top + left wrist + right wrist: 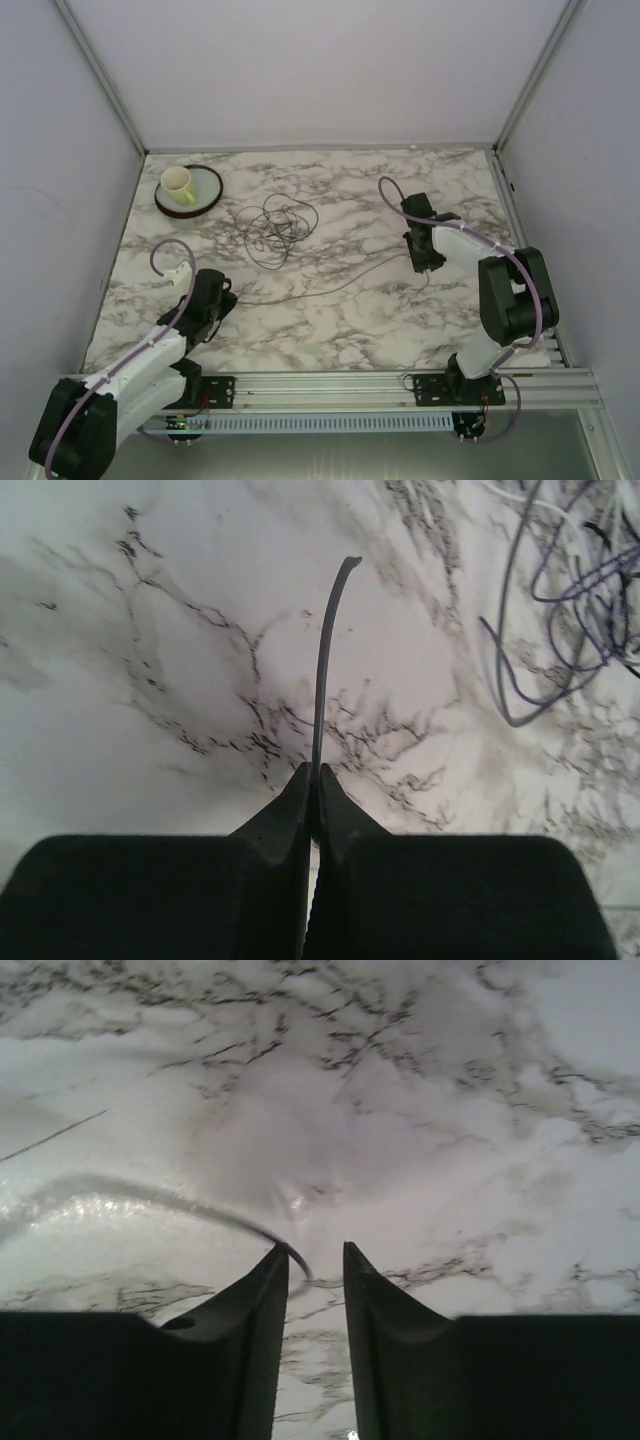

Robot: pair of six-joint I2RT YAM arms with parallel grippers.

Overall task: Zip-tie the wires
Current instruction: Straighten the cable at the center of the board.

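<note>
Wires (278, 225) lay in a loose tangle on the bench (350, 320), apart from both arms. Left pincer (312, 770) was clamped shut on a thin dark strand (322, 670) poking out ahead. Right pincer (315, 1252) stood slightly open, gripping nothing, with a thin strand's end at one fingertip.

Standing here, I can read no text, label, brand, number or sign: nothing on the left claw (312, 770), the right claw (315, 1250), the counter (330, 310) under them, or the cup (178, 182) far beyond the left claw.
</note>
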